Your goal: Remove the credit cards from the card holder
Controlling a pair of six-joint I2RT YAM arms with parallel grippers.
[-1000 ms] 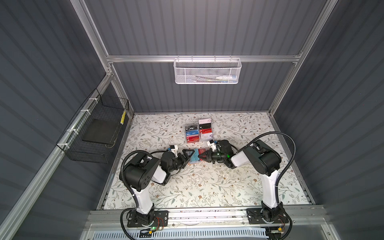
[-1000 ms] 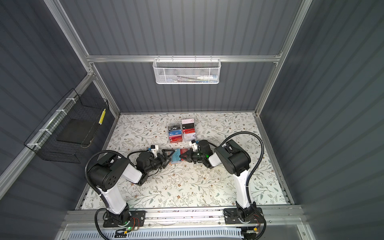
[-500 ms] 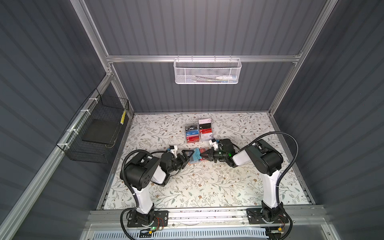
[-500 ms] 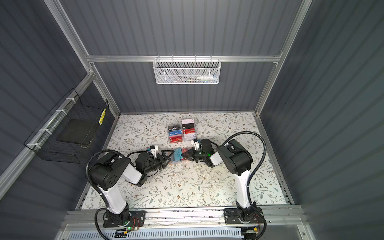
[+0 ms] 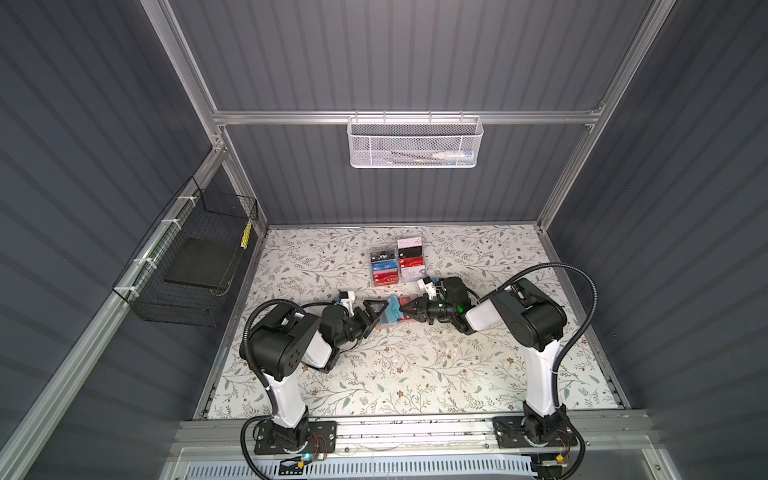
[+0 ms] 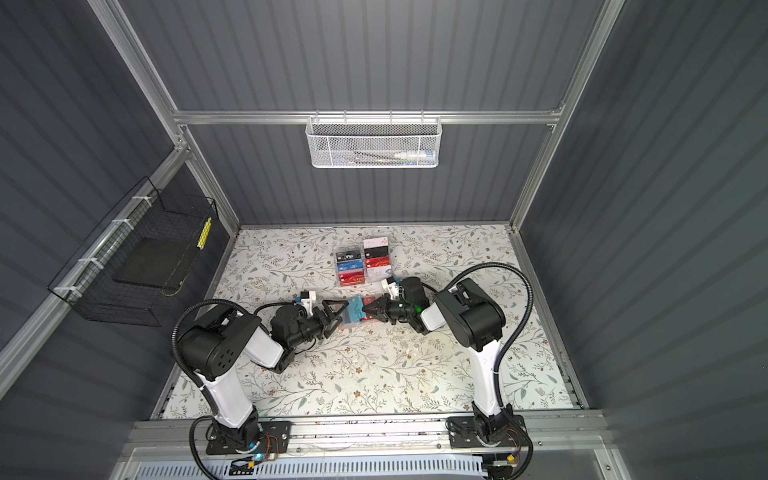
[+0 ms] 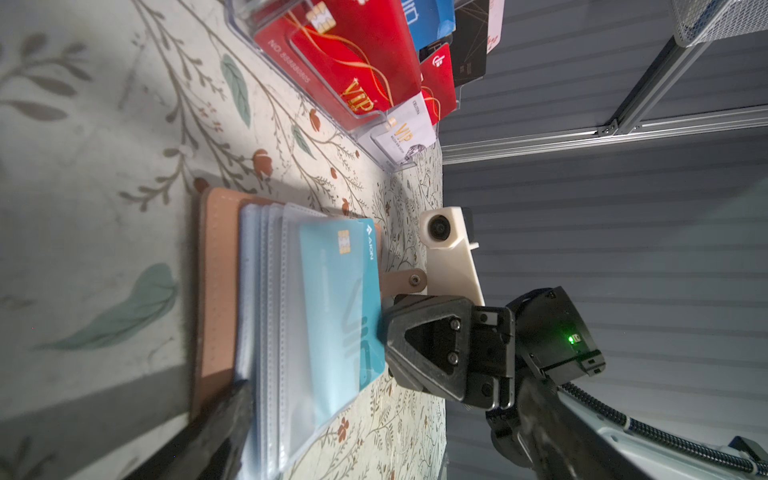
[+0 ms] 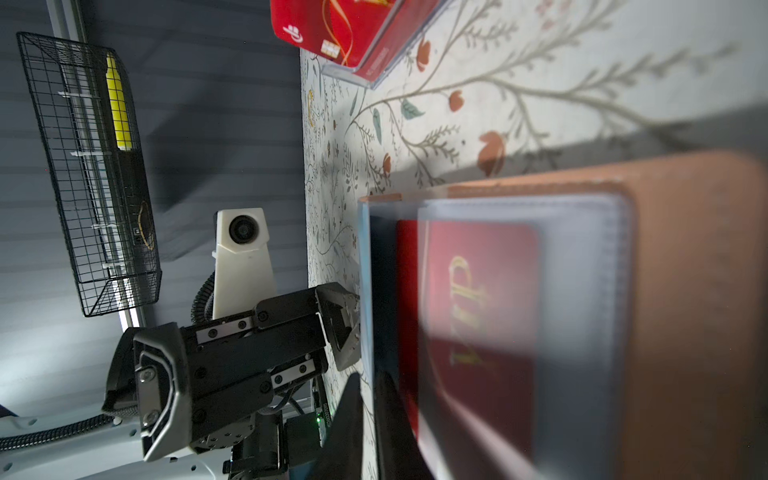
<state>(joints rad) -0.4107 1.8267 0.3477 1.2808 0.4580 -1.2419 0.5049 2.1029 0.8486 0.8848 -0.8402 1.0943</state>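
Left wrist view: we see teal plastic VIP card [image 7: 340, 299] partly out of grey-clear sleeve [image 7: 270, 332] of peach-tan leather-like booklet card holder [image 7: 216, 291], open on bench [image 5: 415, 365] mid-scene. Right end effector [image 7: 384, 332] nearly clenched at card's right edge; grip we cannot tell. Left end effector [image 5: 375, 316] released, at holder's left side. We judge card light, stiff, slick; sleeves floppy. Pinch bare edge, pull flat rightward.

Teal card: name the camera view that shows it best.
The left wrist view: the teal card fills the middle, its chip and lettering readable, partly out of a clear sleeve. In both top views it is only a small teal patch. The right wrist view catches it edge-on at most.
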